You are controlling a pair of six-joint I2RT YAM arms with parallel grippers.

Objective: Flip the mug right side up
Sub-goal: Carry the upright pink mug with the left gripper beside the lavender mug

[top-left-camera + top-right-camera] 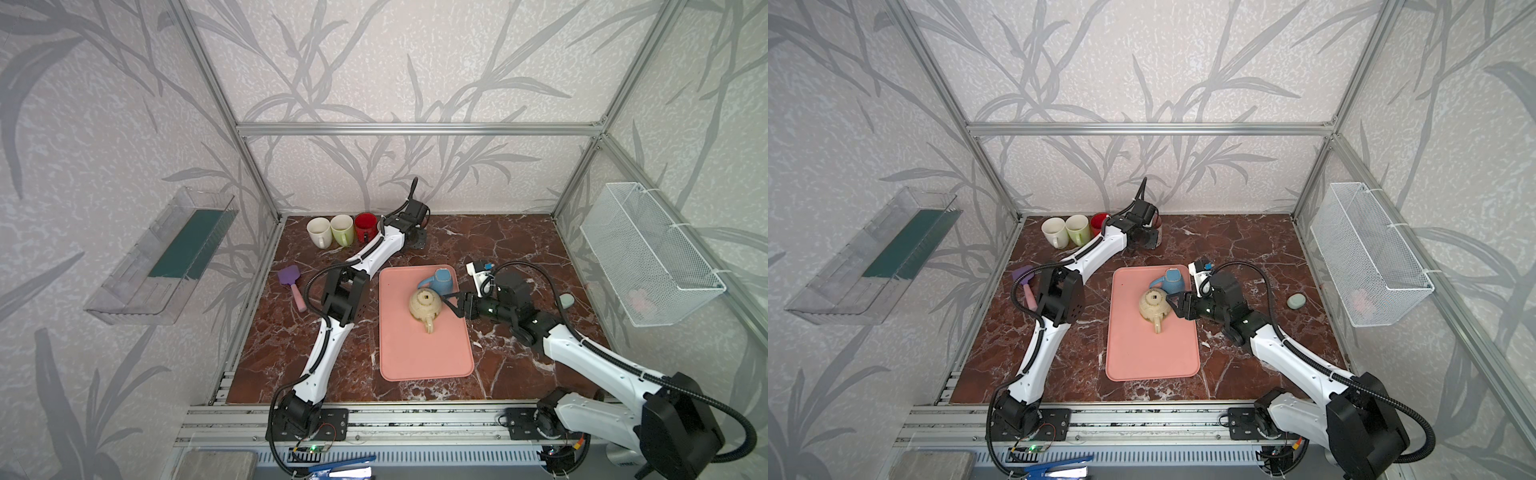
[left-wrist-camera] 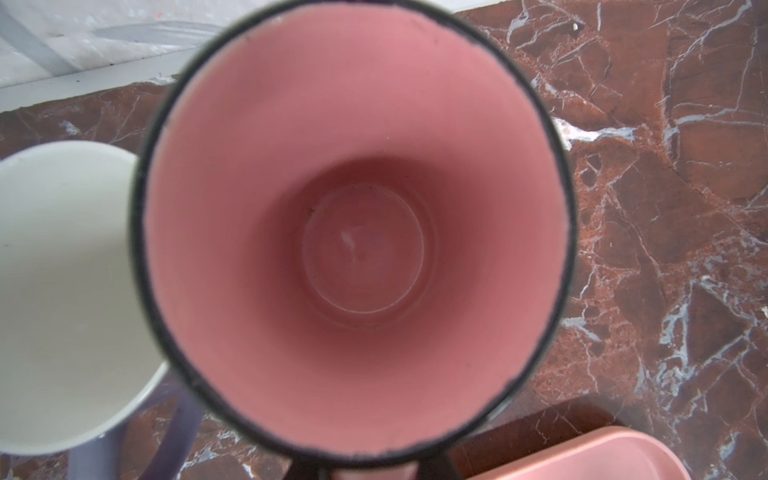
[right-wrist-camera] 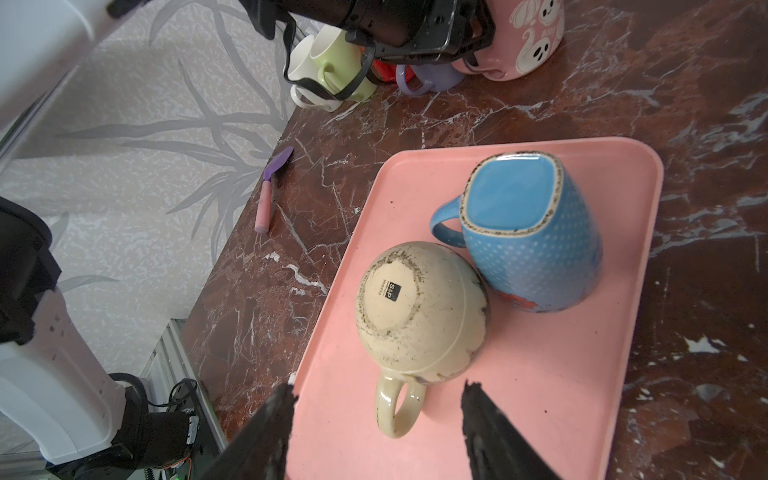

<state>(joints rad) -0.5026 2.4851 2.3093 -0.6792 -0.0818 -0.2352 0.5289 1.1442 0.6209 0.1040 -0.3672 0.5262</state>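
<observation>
Two mugs stand upside down and touching on the pink tray (image 1: 424, 357): a beige mug (image 1: 424, 305) (image 3: 419, 307) and a blue dotted mug (image 1: 440, 280) (image 3: 532, 249). My right gripper (image 1: 451, 305) (image 3: 378, 388) is open just right of the beige mug, whose handle points toward the gap between the fingers without touching them. At the back of the table my left gripper (image 1: 417, 241) (image 2: 370, 465) is shut on a pink ghost-print mug (image 3: 528, 37) (image 2: 357, 232). That mug is upright with its mouth facing the wrist camera.
A white mug (image 1: 319, 230), a green mug (image 1: 343, 228) and a red mug (image 1: 365, 226) stand upright at the back left, with a lilac mug (image 3: 432, 79) beside the pink one. A purple spatula (image 1: 293, 286) lies left of the tray. A wire basket (image 1: 648, 257) hangs on the right wall.
</observation>
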